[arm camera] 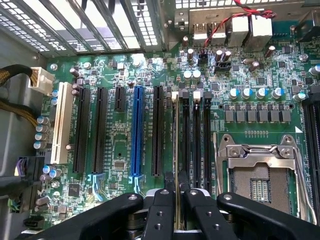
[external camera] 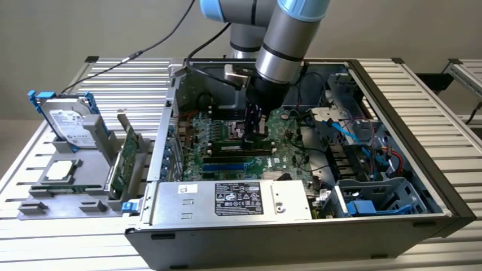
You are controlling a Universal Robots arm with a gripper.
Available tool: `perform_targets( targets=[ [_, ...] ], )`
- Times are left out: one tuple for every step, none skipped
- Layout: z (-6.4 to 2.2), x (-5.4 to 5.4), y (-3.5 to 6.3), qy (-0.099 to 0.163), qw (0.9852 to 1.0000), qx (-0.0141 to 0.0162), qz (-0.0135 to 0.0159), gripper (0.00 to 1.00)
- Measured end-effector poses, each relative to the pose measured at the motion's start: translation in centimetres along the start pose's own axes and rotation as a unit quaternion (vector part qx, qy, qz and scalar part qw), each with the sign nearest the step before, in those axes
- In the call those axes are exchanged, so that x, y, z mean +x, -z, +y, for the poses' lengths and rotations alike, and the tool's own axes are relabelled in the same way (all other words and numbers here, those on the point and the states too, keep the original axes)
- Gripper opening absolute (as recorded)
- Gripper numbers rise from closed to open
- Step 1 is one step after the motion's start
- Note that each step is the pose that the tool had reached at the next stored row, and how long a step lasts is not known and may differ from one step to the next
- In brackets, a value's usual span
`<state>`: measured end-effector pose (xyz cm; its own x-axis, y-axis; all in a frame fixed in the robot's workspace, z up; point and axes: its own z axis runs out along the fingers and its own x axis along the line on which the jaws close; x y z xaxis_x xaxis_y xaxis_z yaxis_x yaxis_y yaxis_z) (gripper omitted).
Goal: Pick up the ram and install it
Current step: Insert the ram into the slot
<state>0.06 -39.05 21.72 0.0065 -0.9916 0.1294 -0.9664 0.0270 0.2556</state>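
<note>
Green-edged, the ram [arm camera: 176, 150] stands pinched on edge in my claw [arm camera: 176, 200], at lower centre of the wrist frame. Its long axis runs along the black slot [arm camera: 186, 140] just beside it, straight ahead over the board [arm camera: 115, 145].

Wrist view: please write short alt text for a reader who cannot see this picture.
The gripper holds the ram edge-on, upright, above a black memory slot on a green motherboard. Black, blue and white expansion slots stand on one side, an empty processor socket on the other.
</note>
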Motion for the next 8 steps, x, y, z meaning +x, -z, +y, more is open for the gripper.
perform_targets(
  targets=[
    [0.0,0.0,0.0,0.0,1.0,-0.0006,0.0003,0.14],
    [0.0,0.0,0.0,0.0,1.0,-0.0012,0.0007,0.14],
    [0.0,0.0,0.0,0.0,1.0,-0.0015,0.001,0.14],
    [-0.01,-0.01,-0.02,0.0,1.0,-0.0017,0.0015,0.14],
    [-0.02,-0.01,-0.05,0.0,1.0,-0.0019,0.0022,0.14],
    [-0.03,-0.02,-0.09,-0.001,1.0,-0.002,0.0032,0.14],
    [-0.04,-0.03,-0.13,-0.001,1.0,-0.002,0.0039,0.14],
    [-0.04,-0.04,-0.16,-0.001,1.0,-0.002,0.0045,0.14]
  ],
)
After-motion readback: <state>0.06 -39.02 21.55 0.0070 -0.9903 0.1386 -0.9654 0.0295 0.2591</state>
